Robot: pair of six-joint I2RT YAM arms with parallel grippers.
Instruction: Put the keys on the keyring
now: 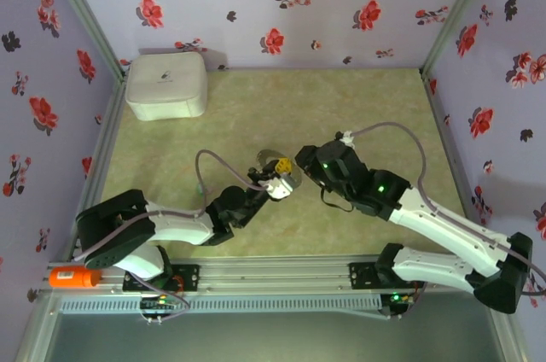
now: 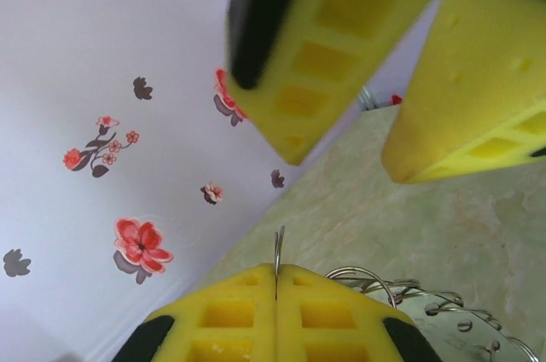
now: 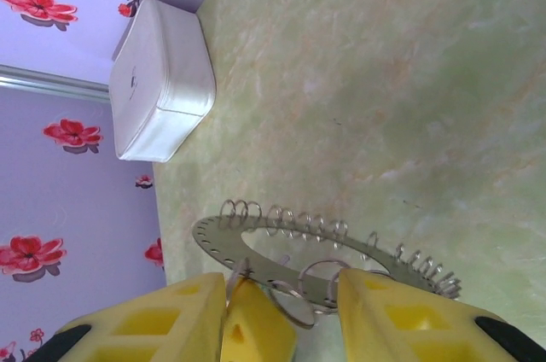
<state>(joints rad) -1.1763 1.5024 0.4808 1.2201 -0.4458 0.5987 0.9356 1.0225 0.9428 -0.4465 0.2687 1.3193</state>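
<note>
Overhead view: both arms meet mid-frame above the pale green marbled tabletop (image 1: 358, 106). My L gripper (image 2: 275, 285) has its yellow foam fingers pressed together. They pinch the thin flat silver-grey perforated metal keyring (image 3: 217, 242) by a thin wire loop (image 2: 278, 247) at its rim. The keyring sits low-centre in the R wrist view. R gripper (image 3: 281, 285) is spread, w/ the L fingertip and a loop between its fingers. A white rounded box (image 1: 166, 84) sits upper left; its small grey mark is too faint to read.
</note>
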